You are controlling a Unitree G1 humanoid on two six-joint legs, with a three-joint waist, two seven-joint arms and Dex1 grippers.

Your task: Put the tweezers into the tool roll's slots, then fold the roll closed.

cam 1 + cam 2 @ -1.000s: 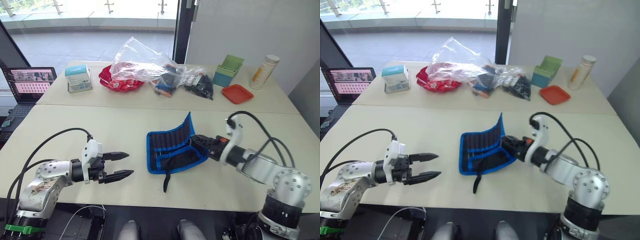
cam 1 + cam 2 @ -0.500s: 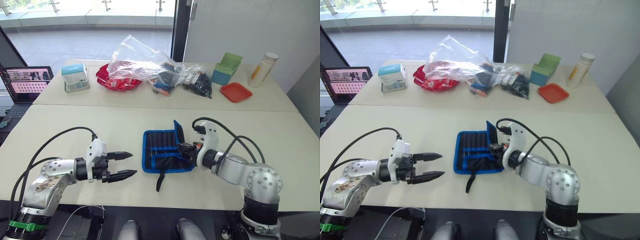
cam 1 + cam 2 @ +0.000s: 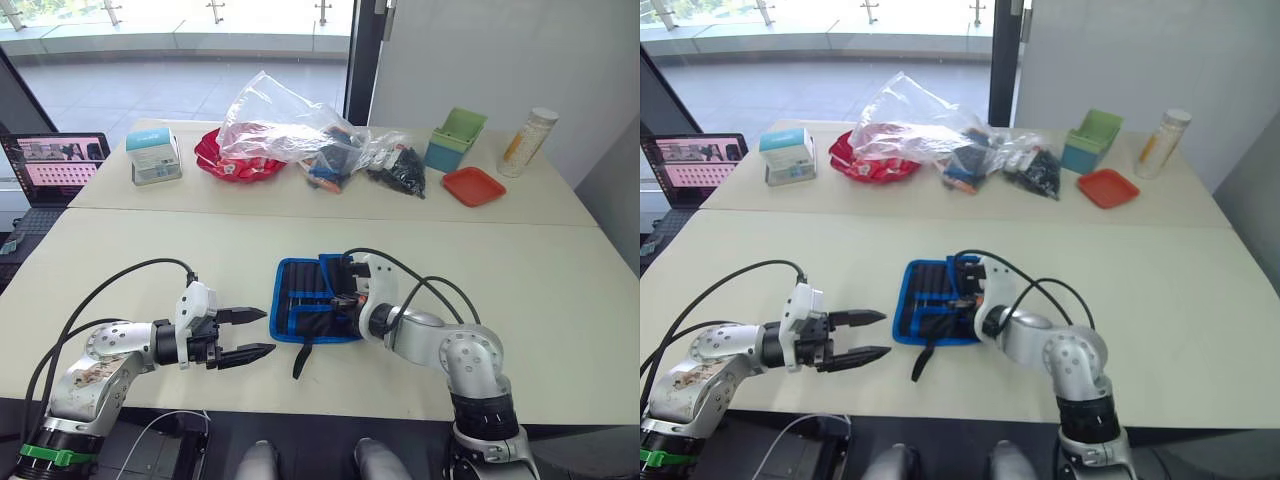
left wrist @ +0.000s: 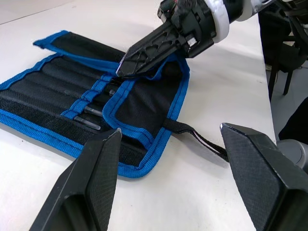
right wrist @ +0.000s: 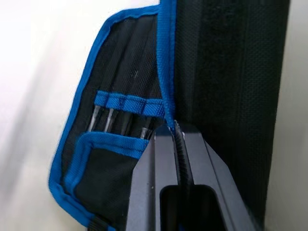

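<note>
The tool roll [image 3: 305,312] lies near the front middle of the table, black with blue edging, its right flap folded leftward over the inner face. My right gripper [image 3: 340,300] is shut on the flap's blue edge [image 5: 167,103]. The slots [image 4: 48,91] run across the left half. Tweezers [image 5: 109,118] sit in them, their silvery tips showing past a blue band. The strap [image 3: 303,358] trails toward the table's front edge. My left gripper [image 3: 257,334] is open just above the table, left of the roll, with nothing between its fingers.
Along the back stand a white-and-teal box [image 3: 155,157], a red bowl [image 3: 225,160], a clear plastic bag [image 3: 285,120] of small items, a green box [image 3: 455,140], a red lid [image 3: 473,186] and a tall bottle [image 3: 527,140]. A laptop [image 3: 55,165] sits far left.
My right gripper has swung left with the roll's right flap, bringing it from standing up to lying over the inner face. The left gripper has stayed open and nearly still.
</note>
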